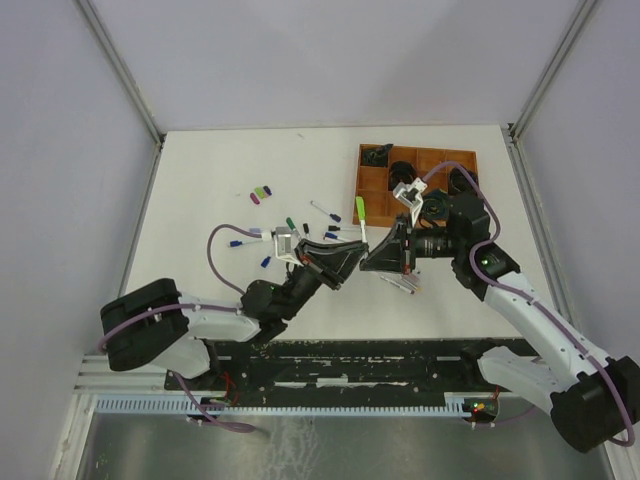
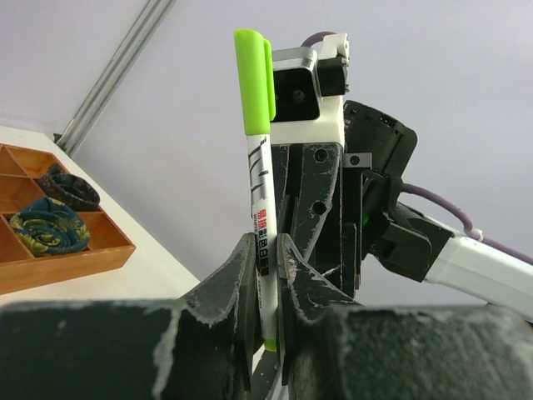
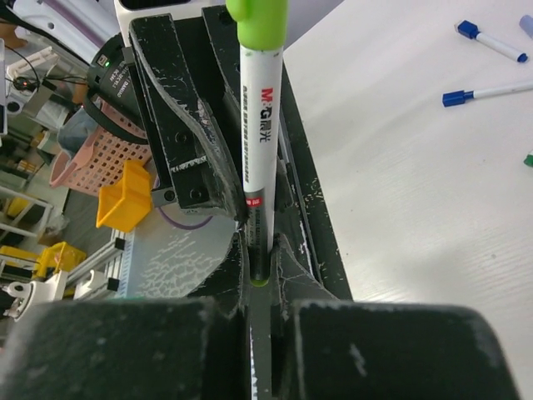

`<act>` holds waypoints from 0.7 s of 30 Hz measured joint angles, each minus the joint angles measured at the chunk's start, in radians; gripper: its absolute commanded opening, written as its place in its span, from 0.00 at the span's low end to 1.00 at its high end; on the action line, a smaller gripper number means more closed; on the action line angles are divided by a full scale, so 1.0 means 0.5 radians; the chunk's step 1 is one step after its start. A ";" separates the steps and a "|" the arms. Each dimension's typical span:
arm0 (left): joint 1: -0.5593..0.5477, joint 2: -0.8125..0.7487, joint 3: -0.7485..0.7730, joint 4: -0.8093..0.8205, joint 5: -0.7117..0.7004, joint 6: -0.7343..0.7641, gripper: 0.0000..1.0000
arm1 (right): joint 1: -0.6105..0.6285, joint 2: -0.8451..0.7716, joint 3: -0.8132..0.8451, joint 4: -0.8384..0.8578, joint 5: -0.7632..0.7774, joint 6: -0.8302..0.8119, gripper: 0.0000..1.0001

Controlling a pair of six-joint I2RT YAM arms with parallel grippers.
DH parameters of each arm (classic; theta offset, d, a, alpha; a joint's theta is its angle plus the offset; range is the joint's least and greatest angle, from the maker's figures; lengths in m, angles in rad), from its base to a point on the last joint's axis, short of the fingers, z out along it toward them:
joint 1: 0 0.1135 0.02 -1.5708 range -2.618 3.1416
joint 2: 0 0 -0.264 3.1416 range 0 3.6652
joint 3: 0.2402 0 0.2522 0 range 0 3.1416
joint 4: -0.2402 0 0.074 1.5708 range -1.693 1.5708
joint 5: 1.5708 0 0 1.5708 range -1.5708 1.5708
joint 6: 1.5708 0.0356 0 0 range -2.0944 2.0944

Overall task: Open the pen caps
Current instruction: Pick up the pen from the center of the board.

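Observation:
One pen [image 2: 261, 196] with a white barrel stands upright above the table, its lime-green cap [image 2: 253, 79] on at the top end. My left gripper [image 2: 266, 250] is shut on the lower barrel. My right gripper [image 3: 271, 250] faces it from the other side, shut on the same pen [image 3: 260, 125] near its bottom tip. From above, the two grippers [image 1: 352, 256] [image 1: 372, 256] meet mid-table under the green cap [image 1: 360, 207]. Other pens [image 1: 236, 243] and loose caps [image 1: 262, 192] lie scattered on the white table to the left.
A brown compartment tray [image 1: 362, 178] sits at the back right, holding dark rolled items. A couple of pens [image 1: 400, 285] lie just below my right gripper. Blue-capped pens [image 3: 491, 42] rest on the table beside the left arm. Grey walls enclose the table.

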 measured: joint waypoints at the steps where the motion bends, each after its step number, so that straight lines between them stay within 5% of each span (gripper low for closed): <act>1: 0.000 0.006 0.000 0.013 0.001 -0.005 0.29 | 0.000 -0.004 0.000 0.001 -0.001 -0.002 0.02; 3: 0.000 0.009 -0.002 0.021 -0.001 -0.020 0.63 | 0.000 -0.009 0.000 -0.006 -0.002 -0.014 0.02; 5: 0.000 0.002 -0.021 0.016 -0.018 -0.060 0.74 | 0.000 -0.014 0.012 -0.059 0.000 -0.081 0.02; 9: 0.027 -0.161 -0.149 -0.129 -0.032 -0.159 0.79 | 0.000 -0.014 0.116 -0.344 0.004 -0.378 0.02; 15: 0.153 -0.647 -0.045 -0.891 0.069 -0.227 0.79 | 0.000 -0.013 0.291 -0.787 -0.045 -0.857 0.02; 21: 0.163 -0.699 0.124 -1.264 0.330 -0.226 0.64 | 0.000 0.024 0.340 -1.037 -0.085 -1.106 0.02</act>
